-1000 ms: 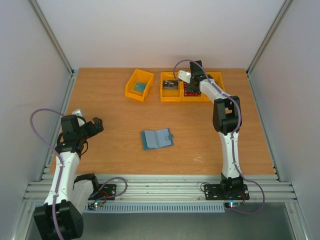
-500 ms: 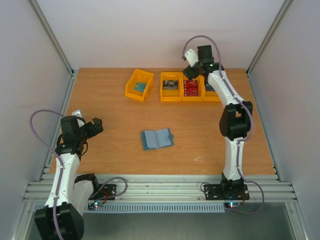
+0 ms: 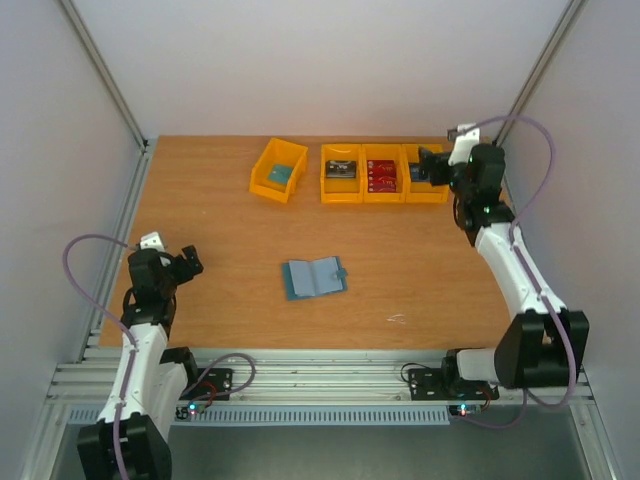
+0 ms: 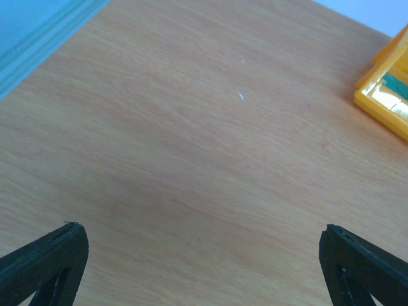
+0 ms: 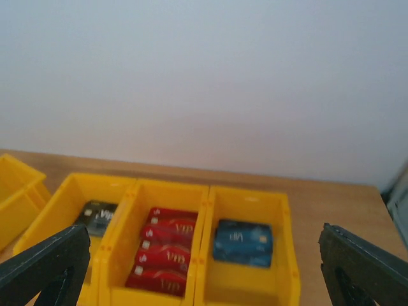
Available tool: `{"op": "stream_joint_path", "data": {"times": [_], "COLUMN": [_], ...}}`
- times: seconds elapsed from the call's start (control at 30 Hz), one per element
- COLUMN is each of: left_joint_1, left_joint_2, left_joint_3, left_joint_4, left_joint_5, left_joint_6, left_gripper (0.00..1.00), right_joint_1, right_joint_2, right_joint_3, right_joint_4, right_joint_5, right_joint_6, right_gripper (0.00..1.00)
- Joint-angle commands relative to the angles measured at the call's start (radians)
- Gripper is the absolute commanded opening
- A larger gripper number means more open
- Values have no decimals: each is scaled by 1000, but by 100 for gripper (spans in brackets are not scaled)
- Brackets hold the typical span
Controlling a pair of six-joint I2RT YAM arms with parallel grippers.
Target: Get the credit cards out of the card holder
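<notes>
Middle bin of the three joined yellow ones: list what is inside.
Red credit cards, overlapping one another, about four showing. Whatever lies beneath them is covered.

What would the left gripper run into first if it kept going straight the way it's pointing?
Probably the table itself; the left gripper points down at plain wood, with the yellow bin off to the side.

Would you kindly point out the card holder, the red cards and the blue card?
card holder (image 3: 315, 278), top external view, middle of its open inner face.
red cards (image 5: 164, 254), right wrist view, face of a middle card.
blue card (image 5: 243, 241), right wrist view, centre of its face.
</notes>
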Motion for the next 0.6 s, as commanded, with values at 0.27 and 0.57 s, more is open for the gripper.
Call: {"op": "stream_joint_path", "data": {"times": [0.27, 0.57], "left_joint_1": [4, 5], "left_joint_2": [7, 70], "left_joint_3": [-44, -173], "left_joint_4": [303, 576], "left_joint_5": [24, -49], "left_joint_6": [107, 171], "left_gripper": [99, 99], "right_joint_1": [-13, -13], "right_joint_2": [-333, -211], "right_joint_3": [-594, -848], "right_joint_4": [300, 657], "right_joint_5": [334, 392], "right_joint_6": [120, 109], "right_gripper": [98, 99]}}
